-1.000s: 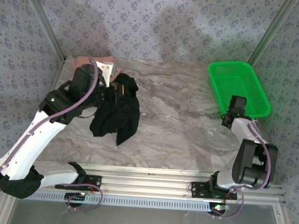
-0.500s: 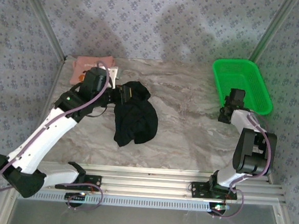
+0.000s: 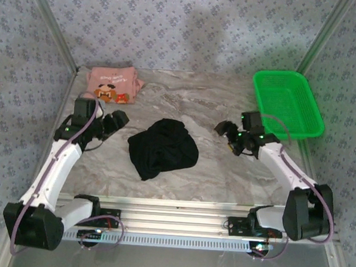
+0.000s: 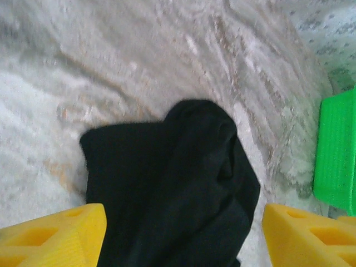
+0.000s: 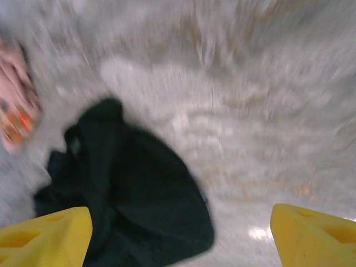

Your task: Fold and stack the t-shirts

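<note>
The black t-shirt (image 3: 163,148) lay lumped mid-frame, the pink t-shirt (image 3: 111,85) upper left, and the left end effector (image 3: 114,122) and right end effector (image 3: 228,137) were wide open and empty, so each probably needed to pinch an edge and pull it flat.

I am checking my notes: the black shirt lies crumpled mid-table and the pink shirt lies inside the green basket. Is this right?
Not quite. The pink shirt lies on the table at its far left corner, not inside the green basket, as the top external view shows. The black shirt does lie crumpled mid-table.
</note>
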Action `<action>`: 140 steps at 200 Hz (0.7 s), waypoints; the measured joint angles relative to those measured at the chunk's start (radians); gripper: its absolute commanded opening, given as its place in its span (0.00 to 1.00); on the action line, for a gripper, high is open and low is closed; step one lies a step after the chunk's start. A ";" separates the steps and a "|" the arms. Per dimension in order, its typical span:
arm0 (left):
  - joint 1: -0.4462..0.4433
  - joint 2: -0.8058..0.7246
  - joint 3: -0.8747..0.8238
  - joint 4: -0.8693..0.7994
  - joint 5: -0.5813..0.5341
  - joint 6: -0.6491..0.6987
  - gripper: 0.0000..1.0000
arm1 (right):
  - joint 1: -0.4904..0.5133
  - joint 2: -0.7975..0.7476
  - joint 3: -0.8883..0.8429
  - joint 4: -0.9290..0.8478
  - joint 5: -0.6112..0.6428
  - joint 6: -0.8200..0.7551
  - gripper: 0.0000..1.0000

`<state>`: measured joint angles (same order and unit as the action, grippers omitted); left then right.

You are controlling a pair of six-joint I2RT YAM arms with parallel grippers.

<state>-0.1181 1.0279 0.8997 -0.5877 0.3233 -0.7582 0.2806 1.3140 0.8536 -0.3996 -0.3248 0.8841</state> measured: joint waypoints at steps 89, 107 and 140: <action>-0.190 0.110 -0.245 0.181 0.044 -0.110 0.71 | 0.279 0.380 0.137 -0.057 -0.085 -0.344 0.65; -0.239 0.159 -0.270 0.295 0.067 -0.146 0.70 | 0.285 0.431 0.172 -0.066 -0.058 -0.365 0.46; -0.277 0.272 -0.293 0.430 0.118 -0.182 0.22 | 0.278 0.478 0.212 -0.077 0.019 -0.380 0.12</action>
<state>-0.3954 1.3003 0.6071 -0.1577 0.4416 -0.9405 0.5583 1.7920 1.0660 -0.4763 -0.3054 0.5045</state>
